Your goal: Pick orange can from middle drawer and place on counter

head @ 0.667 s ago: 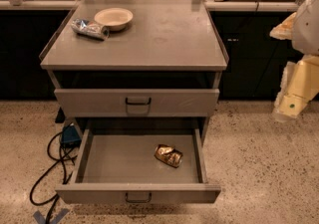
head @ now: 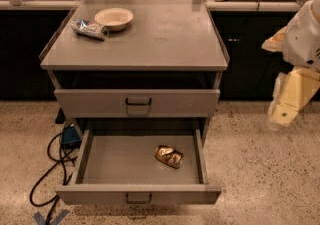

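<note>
Hanging well right of the open shallow grey metal middle drawer [head: 115, 165], my cream gripper [head: 281, 114], released or clenched I cannot tell, sits up-right of the crumpled golden-orange can [head: 169, 156], which lies right of centre on that drawer's floor, long axis slanting.

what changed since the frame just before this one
The hand, at the right edge of the view, has dipped slightly lower and left, toward the middle drawer. Nothing was grasped or released. The orange can lies in the same spot on the drawer floor, and the counter looks unchanged.
</note>
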{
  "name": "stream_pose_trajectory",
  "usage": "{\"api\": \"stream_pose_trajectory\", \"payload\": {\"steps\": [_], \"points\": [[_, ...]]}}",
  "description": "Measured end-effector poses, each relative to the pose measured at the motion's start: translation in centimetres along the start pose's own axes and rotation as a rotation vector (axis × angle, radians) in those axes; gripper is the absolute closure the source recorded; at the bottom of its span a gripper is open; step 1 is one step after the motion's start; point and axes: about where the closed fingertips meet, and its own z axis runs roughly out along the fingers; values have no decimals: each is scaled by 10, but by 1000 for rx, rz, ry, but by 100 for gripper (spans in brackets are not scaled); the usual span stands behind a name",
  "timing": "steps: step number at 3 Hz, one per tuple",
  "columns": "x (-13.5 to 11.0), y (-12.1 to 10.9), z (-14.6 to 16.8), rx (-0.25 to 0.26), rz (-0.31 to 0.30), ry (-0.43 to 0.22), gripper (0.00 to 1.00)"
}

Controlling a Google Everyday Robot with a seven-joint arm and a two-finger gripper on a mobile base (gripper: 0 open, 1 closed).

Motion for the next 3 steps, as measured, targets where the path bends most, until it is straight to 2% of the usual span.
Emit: {"api": "stream_pose_trajectory", "payload": {"steps": [1, 2, 3], "points": [[3, 17, 66, -115, -20, -71, 0], [4, 50, 145, -254, -31, -167, 0], [2, 84, 213, -373, -35, -316, 0]]}}
